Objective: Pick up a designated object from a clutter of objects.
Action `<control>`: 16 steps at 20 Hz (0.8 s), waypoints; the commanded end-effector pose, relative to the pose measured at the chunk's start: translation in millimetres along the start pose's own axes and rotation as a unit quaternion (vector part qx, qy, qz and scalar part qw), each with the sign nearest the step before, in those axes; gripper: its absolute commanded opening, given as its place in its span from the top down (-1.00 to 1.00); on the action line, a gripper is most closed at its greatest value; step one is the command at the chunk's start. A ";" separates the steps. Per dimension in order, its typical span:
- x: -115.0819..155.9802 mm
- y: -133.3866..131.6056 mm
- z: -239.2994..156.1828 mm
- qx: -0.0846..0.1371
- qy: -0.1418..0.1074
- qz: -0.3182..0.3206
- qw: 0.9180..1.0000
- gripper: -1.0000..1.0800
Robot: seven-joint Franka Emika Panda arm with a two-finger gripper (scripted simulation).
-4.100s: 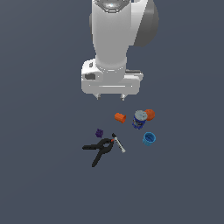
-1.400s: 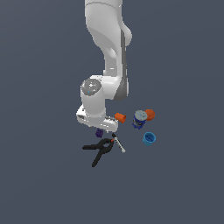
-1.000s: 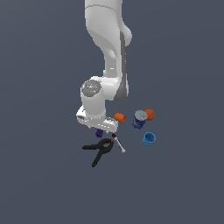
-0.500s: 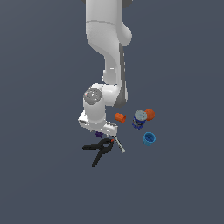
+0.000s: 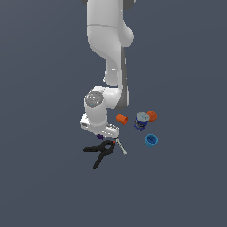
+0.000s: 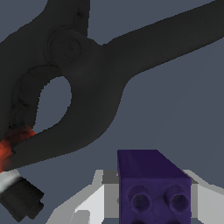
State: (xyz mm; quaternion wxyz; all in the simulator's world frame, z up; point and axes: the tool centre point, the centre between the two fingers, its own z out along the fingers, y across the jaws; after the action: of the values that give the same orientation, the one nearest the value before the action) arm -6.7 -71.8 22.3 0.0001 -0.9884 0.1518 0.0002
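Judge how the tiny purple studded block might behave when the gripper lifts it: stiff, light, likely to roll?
The purple block looks rigid: sharp edges, flat faces, moulded studs. It is probably light, being the smallest item near the black clamp. Its boxy shape should not roll, though smooth sides might slip between the fingers.

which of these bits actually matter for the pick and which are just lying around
Part of the job:
- purple block, the piece to pick
- gripper, low over it; jaw state unclear

Just lying about:
- black spring clamp, right beside the block
- orange cylinder
- blue can
- orange ball
- light blue cup
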 end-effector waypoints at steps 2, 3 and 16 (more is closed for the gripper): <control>0.3 0.1 0.3 0.000 0.000 0.000 1.000 1.00; 0.3 0.1 0.3 0.000 0.000 0.000 1.000 1.00; -5.4 -9.7 -28.1 0.000 0.000 0.000 1.000 1.00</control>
State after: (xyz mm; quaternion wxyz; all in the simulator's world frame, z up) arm -8.8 -63.6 43.3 0.0001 -0.9884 0.1521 0.0007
